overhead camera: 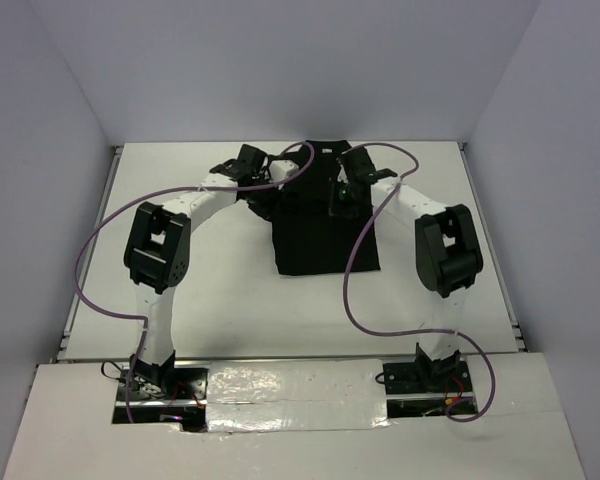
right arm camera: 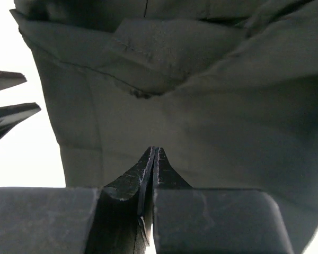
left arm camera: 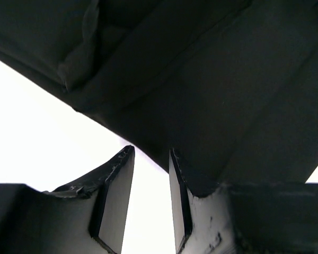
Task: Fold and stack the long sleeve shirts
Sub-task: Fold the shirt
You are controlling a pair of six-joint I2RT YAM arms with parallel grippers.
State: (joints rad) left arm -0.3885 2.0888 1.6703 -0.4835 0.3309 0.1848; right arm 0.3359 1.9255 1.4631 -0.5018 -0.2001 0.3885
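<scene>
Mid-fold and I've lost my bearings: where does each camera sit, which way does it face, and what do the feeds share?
Top external: above and behind the bases, looking down on the white table; the whole left arm and right arm show, reaching the black shirt.
Left wrist: on the left arm's wrist, looking along the open left gripper at the shirt's edge over the table.
Right wrist: on the right arm's wrist, looking past the shut right gripper into shirt cloth.
Shared: all three show the shirt.

One black long-sleeved shirt (overhead camera: 325, 240) lies on the one table (overhead camera: 230, 310), toward its far edge. Two arms: left arm (overhead camera: 158, 250), right arm (overhead camera: 447, 248). Two grippers, one each: left gripper (left arm camera: 151, 174), right gripper (right arm camera: 152, 159). Two purple cables: left cable (overhead camera: 83, 262), right cable (overhead camera: 347, 290).
</scene>
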